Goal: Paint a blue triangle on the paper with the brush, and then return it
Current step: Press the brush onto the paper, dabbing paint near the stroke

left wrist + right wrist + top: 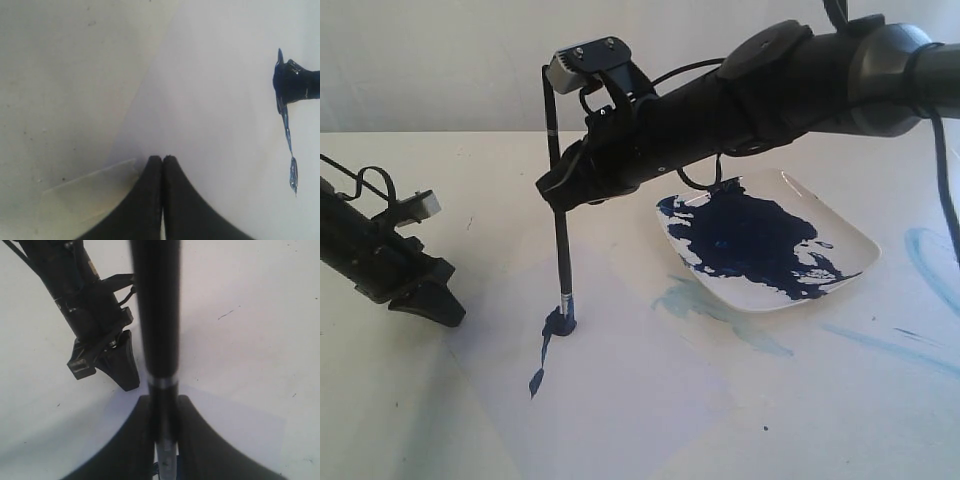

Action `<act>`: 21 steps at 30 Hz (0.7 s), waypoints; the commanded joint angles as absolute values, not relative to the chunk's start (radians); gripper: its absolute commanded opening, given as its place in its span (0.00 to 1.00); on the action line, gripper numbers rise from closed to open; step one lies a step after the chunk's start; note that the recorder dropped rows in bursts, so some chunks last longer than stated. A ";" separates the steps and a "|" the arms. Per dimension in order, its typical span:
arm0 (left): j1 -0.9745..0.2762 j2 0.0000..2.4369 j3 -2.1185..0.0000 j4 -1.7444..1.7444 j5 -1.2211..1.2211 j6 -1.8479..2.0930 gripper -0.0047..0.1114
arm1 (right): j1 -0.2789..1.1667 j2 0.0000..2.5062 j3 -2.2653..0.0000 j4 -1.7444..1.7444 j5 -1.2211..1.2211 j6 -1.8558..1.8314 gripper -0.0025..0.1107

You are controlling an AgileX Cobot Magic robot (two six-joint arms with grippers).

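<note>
One blue stroke (pixel 545 347) on paper (pixel 650 400), 7 o'clock of brush (pixel 561 255) tip; right gripper (pixel 558 200) clamped on brush, left gripper (pixel 162 160) closed empty; remaining triangle sides, return outstanding.

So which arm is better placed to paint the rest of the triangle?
Right: the right gripper is shut on the brush, held upright with the tip on the paper at the end of one blue stroke. The left gripper is shut, empty, off near the paper's edge.
</note>
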State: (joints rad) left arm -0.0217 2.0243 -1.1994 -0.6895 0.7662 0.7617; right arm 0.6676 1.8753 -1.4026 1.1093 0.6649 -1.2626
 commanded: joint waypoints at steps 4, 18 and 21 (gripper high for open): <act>-0.023 2.047 -1.187 -0.642 0.780 0.759 0.04 | 0.667 1.860 -1.405 1.074 0.683 -1.241 0.02; -0.023 2.047 -1.187 -0.642 0.780 0.759 0.04 | 0.667 1.846 -1.405 1.072 0.687 -1.233 0.02; -0.023 2.047 -1.187 -0.642 0.780 0.759 0.04 | 0.667 1.846 -1.405 1.065 0.687 -1.233 0.02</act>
